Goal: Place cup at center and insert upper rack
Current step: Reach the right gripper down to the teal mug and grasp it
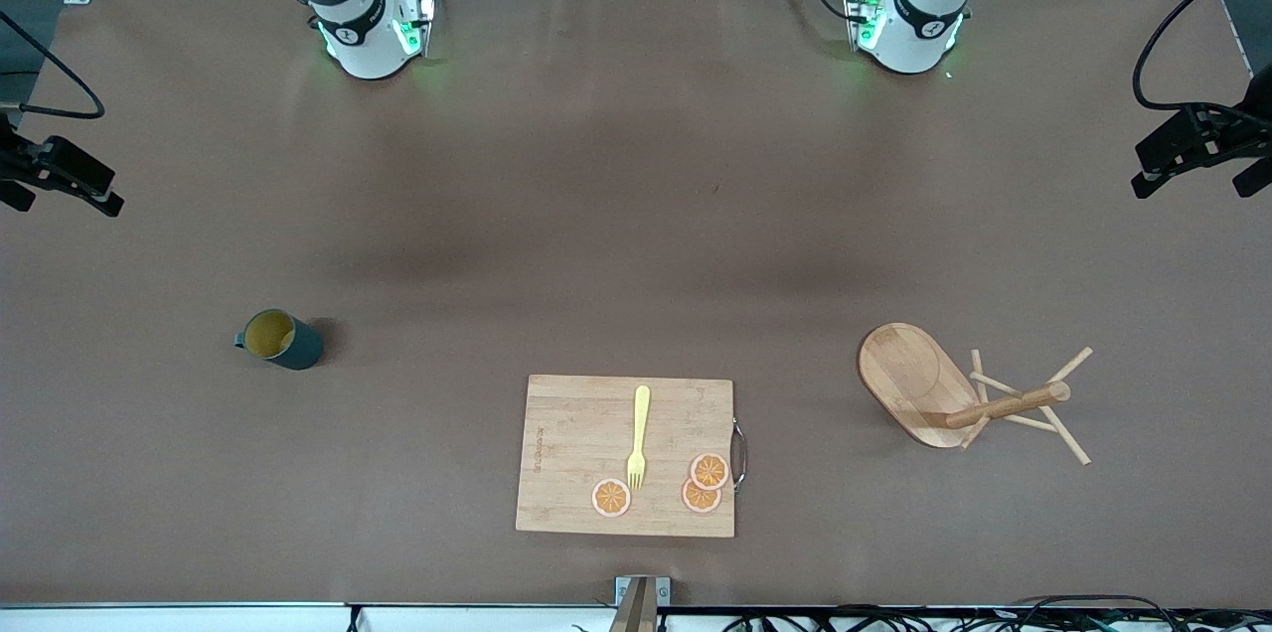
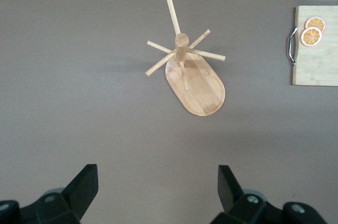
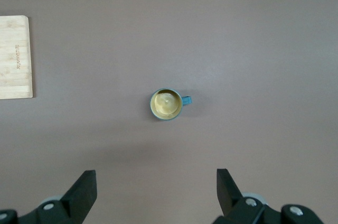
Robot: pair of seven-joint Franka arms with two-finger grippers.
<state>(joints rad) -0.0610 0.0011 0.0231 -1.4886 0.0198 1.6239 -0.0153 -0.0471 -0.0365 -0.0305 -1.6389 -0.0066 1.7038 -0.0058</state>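
The cup (image 1: 281, 339), dark teal with a yellow inside, stands upright toward the right arm's end of the table. My right gripper (image 3: 155, 173) hangs open high over the bare table, well short of the cup (image 3: 167, 104). The upper rack (image 1: 919, 379), a wooden mug tree with an oval base, stands upright toward the left arm's end, its post (image 1: 1009, 405) pointing up. My left gripper (image 2: 157, 170) is open and empty, high over the table, with the rack (image 2: 198, 86) ahead of it. Both hands appear in the front view.
A bamboo cutting board (image 1: 576, 453) lies near the front edge at the middle, with a yellow fork (image 1: 638, 435) and three orange slices (image 1: 710, 470) on it. My black grippers stick in at both table ends.
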